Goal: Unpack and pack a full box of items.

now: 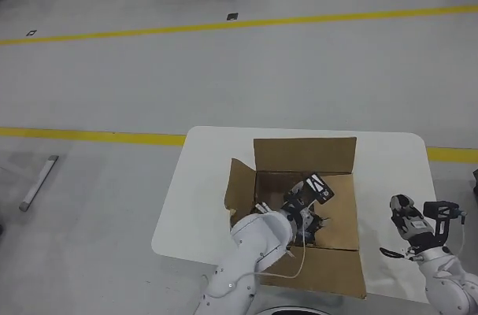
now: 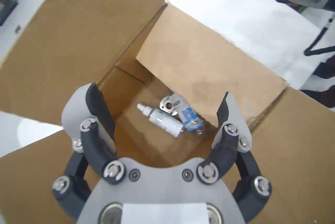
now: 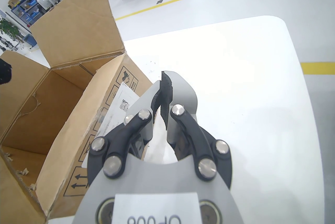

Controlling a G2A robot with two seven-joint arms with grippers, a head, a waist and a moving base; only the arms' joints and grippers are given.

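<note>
We are seeing a brown cardboard box [image 1: 305, 155] that is standing on the white bench [image 1: 207, 181] with three top flaps folded outward and the right one folded inward. The box is sitting near the middle of the bench, a little toward the robot's side.

The left pincer [image 2: 159, 90] is hanging over the open mouth of the box and is pointing down into it. Its two dark fingers [image 2: 100, 107] are standing wide apart, and nothing is lying between them.

On the floor of the box, well below this pincer, three small things are lying close together in one corner. A white spray bottle with a white nozzle [image 2: 162, 119] is lying on its side. Just beside it, a clear plastic bottle with a blue label [image 2: 189, 118] is also lying down, and the two are touching. A small round silver metal part [image 2: 167, 104] is resting against the upper ends of the bottles.

The right pincer [image 3: 163, 94] is staying over the bare bench, on the right side of the box and apart from it. Its pads [image 3: 167, 89] are pressing together at the tips, so it is closed, and it is carrying nothing. From the right wrist view, we are also noticing a white paper label [image 3: 123, 104] on the outer wall of the box that is facing this pincer
</note>
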